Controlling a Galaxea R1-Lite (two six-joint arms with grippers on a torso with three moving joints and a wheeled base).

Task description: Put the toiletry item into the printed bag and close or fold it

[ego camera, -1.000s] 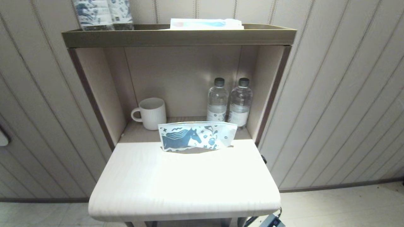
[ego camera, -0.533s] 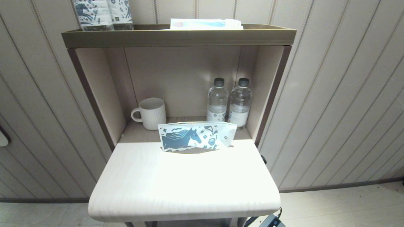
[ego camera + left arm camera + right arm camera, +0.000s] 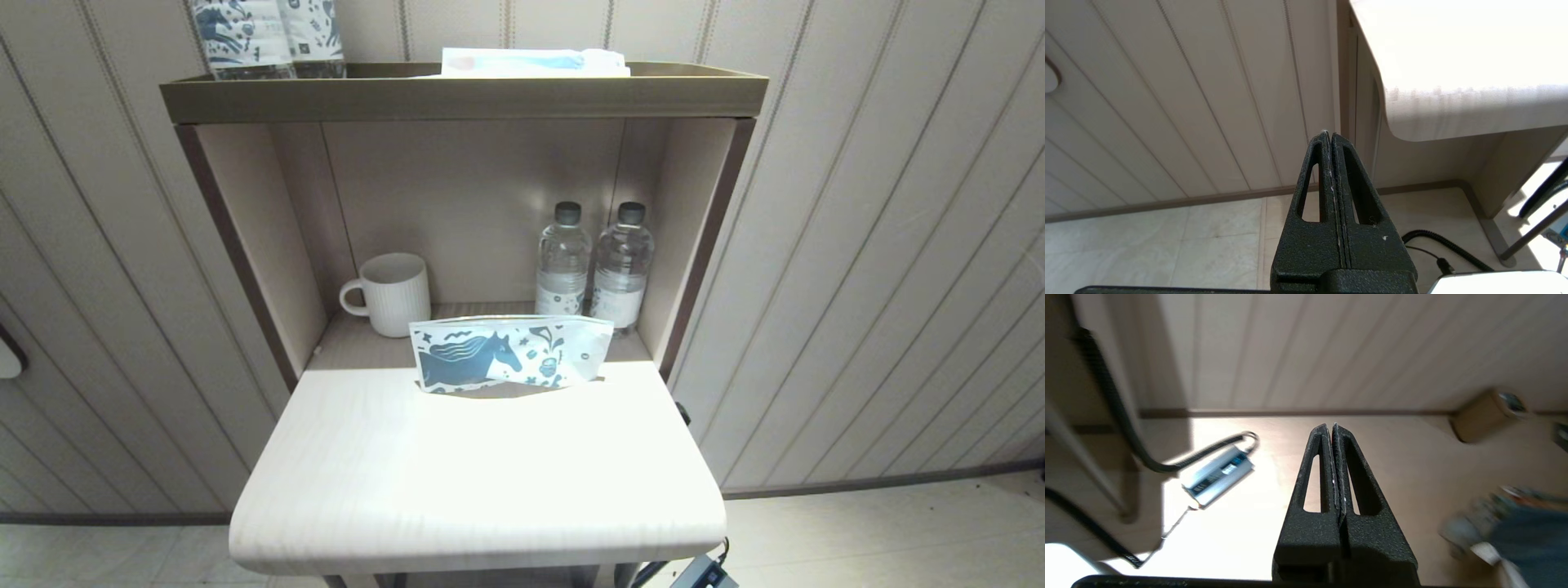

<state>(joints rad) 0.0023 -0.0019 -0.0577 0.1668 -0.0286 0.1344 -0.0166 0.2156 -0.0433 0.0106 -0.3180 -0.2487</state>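
Observation:
The printed bag point(image 3: 510, 353), white with a dark blue horse and small doodles, stands on its long edge at the back of the white tabletop point(image 3: 478, 474), in front of the shelf niche. The toiletry item is out of view. Neither arm shows in the head view. My left gripper point(image 3: 1329, 136) hangs shut and empty below the table's left corner, over the tiled floor. My right gripper point(image 3: 1329, 427) is shut and empty too, low over the floor to the table's right.
A white ribbed mug point(image 3: 390, 292) and two clear water bottles point(image 3: 594, 265) stand in the niche behind the bag. Printed packs point(image 3: 265, 37) and a flat packet point(image 3: 535, 61) rest on the top shelf. A cable and silver adapter point(image 3: 1218, 473) lie on the floor.

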